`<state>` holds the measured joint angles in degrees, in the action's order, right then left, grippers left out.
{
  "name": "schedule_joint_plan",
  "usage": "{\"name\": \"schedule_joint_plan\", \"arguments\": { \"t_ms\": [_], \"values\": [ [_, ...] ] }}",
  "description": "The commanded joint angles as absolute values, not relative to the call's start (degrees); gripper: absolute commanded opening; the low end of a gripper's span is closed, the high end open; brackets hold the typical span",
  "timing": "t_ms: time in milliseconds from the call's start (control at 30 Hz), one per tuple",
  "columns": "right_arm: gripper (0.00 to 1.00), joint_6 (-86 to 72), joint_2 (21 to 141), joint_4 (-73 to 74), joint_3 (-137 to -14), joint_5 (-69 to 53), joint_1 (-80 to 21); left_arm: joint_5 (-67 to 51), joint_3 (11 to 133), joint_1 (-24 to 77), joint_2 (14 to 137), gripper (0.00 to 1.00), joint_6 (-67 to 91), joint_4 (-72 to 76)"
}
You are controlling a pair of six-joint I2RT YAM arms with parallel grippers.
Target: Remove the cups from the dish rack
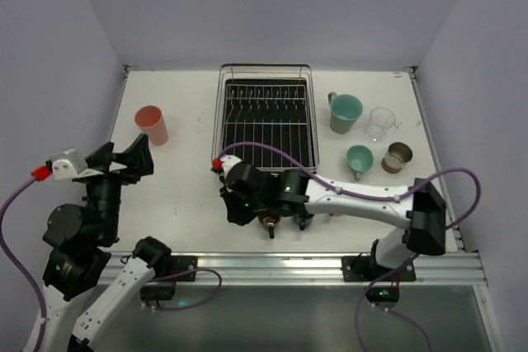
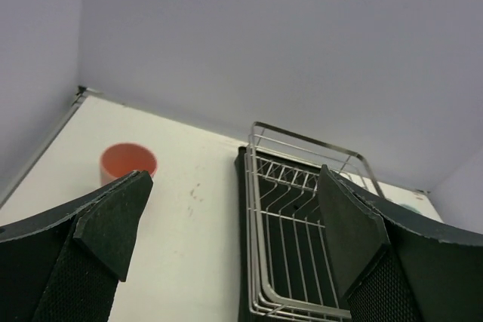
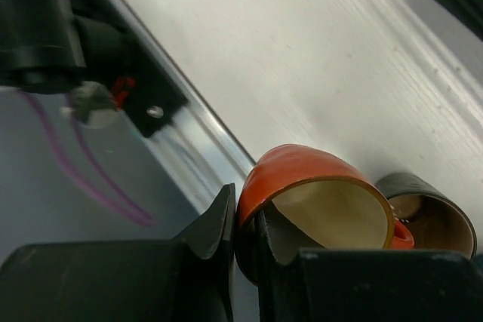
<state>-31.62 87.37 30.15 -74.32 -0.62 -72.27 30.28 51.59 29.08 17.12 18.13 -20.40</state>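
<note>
Now your right end effector [image 3: 243, 220] pinches the orange cup [image 3: 317, 194] by its rim just off the dish rack's [image 1: 219, 125] near edge, mouth tipped sideways, a black cup [image 3: 430, 213] just beside it; your left end effector [image 2: 234, 224] hangs spread wide, left of the rack.

Robot lab cell: blank walls [image 1: 272, 6], white table [image 1: 186, 195], aluminium rail [image 1: 280, 268]

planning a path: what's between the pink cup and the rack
Only bare table between the pink cup and the rack; this shows in the top view and the left wrist view.
</note>
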Motion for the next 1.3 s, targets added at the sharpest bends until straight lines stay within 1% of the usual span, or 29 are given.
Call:
{"name": "schedule_joint_plan", "arguments": {
  "t_ms": [0,100,233,300,467,767,833,900,933,1033,1133,1167,1233,1267],
  "values": [
    [0.00,-29.27,95.06,38.39,-82.08,10.26,-75.66,37.53,48.52,29.53,12.68,1.00,17.13,-27.33],
    [0.00,-28.92,102.27,40.34,-86.30,12.03,-76.55,38.23,47.03,29.53,9.85,1.00,17.67,-28.47],
    [0.00,-28.04,107.47,38.94,-88.06,14.06,-77.17,37.44,45.62,29.53,8.18,1.00,18.72,-29.09],
    [0.00,-26.99,108.71,36.75,-88.07,14.50,-77.25,37.09,44.48,29.53,7.47,1.00,19.16,-28.74],
    [0.00,-25.75,114.51,37.09,-90.53,15.29,-77.26,36.13,42.89,29.53,6.94,1.00,19.95,-28.30],
    [0.00,-24.52,119.18,36.39,-90.88,16.08,-77.17,35.77,41.92,29.53,6.51,1.00,20.13,-28.39],
    [0.06,-24.78,119.18,36.39,-90.79,16.00,-77.17,35.86,41.84,29.53,6.50,1.00,20.13,-28.39],
    [0.17,-24.87,118.31,36.65,-90.88,16.26,-77.17,35.86,41.84,29.44,6.50,1.00,20.13,-28.39],
    [0.29,-25.05,117.95,36.91,-91.14,16.96,-77.17,35.86,41.92,29.53,6.50,1.00,20.13,-28.30],
    [0.45,-25.40,114.72,37.79,-91.41,16.70,-77.17,35.95,42.27,29.53,6.85,1.00,20.04,-28.04],
    [0.55,-25.84,110.06,37.62,-90.97,16.09,-77.17,36.12,42.89,29.44,7.47,1.00,19.78,-27.77],
    [0.61,-26.01,108.65,37.36,-90.53,16.08,-77.25,36.12,43.06,29.53,7.91,1.00,19.60,-27.69],
    [0.67,-26.63,105.75,37.00,-89.74,16.26,-77.26,36.04,43.85,29.53,8.43,1.00,19.69,-27.51],
    [0.74,-26.89,102.34,36.74,-88.95,16.43,-77.26,35.69,44.21,29.53,9.22,1.00,19.86,-27.34]
  ]
}}
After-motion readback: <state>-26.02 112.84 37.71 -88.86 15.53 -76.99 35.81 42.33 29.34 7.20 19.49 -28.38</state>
